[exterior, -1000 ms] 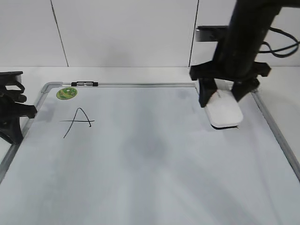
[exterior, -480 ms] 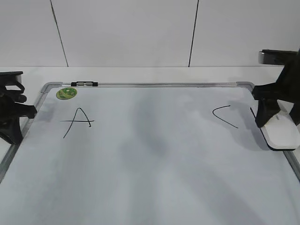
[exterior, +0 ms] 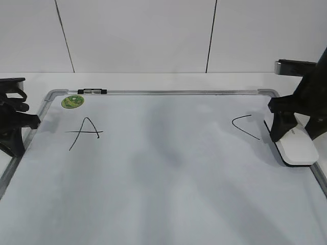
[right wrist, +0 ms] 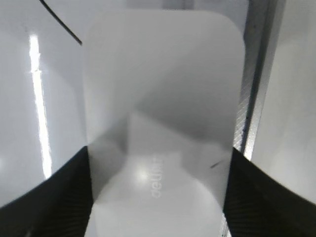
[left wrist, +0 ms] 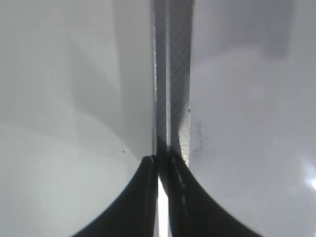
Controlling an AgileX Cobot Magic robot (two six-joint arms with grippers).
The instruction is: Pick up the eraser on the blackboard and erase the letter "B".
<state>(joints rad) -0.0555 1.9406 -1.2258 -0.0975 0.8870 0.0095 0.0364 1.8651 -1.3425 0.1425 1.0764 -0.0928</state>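
My right gripper [exterior: 295, 133] is clamped on the eraser [exterior: 298, 148], which sits flat at the right edge of the blackboard [exterior: 153, 204], just inside the silver frame. My left gripper [exterior: 13, 122] rests at the board's left frame, well apart from the work, its jaws pressed together on nothing.

Around me on the board: a black "A" [exterior: 86, 131] near the left, a round green sticker [exterior: 72, 101] in the top-left corner, and a small black-and-clear clip [exterior: 92, 91] on the top rail beside it. A black "C" [exterior: 244, 126] lies just left of the eraser, close to it but not touching. Between "A" and "C" the white surface shows only faint grey smudging; I cannot find the letter "B" in any view.

My right arm is cut off by the right edge of the exterior view, and part of the eraser's far end is hidden behind my fingers there. The right wrist view shows the eraser's glossy white top [right wrist: 163, 123] with a small grey logo, too blurred to read, a stroke of the "C" at the upper left, and the frame rail on the right. The left wrist view shows only my shut left fingertips [left wrist: 160, 197] over the frame rail, blurred.
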